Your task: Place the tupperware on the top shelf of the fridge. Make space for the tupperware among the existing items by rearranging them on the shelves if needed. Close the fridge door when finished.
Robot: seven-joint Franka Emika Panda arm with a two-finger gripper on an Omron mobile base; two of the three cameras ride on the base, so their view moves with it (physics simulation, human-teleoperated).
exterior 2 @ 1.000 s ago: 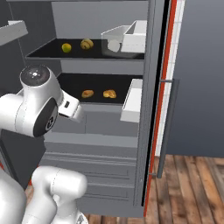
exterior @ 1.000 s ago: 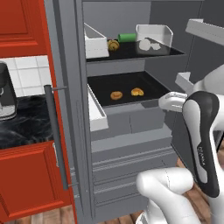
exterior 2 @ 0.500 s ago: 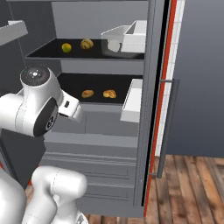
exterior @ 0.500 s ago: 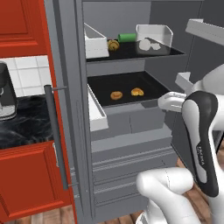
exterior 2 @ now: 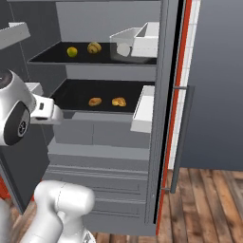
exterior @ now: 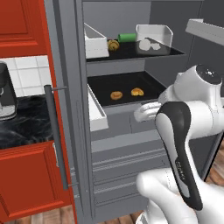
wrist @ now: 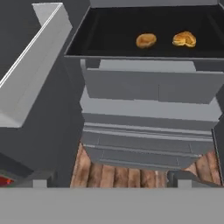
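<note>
Left base view: grey fridge (exterior: pixel 78 131) open, the white plastic tub (exterior: pixel 153 39) sits on the flat black top shelf (exterior: pixel 131 51) at its right end, just beside a green cylinder (exterior: pixel 127 37). Right base view: two pastries (exterior 2: pixel 107 101) on the lower shelf (exterior 2: pixel 76 95), bare board around them. Hand view: hand (wrist: pixel 111 179) spread wide, holding nothing, wood floor (wrist: pixel 131 175) below.

Red cabinets (exterior: pixel 19 22) hang above a black marbled tabletop (exterior: pixel 24 131), with more red cabinet fronts (exterior: pixel 30 179) below it. White square tiles (exterior: pixel 28 76) line the wall between them, and a dark coffee machine (exterior: pixel 6 94) stands on the tabletop. The floor (exterior 2: pixel 209 204) is brown wooden planks. A plain grey wall (exterior 2: pixel 220 80) rises at the right.
</note>
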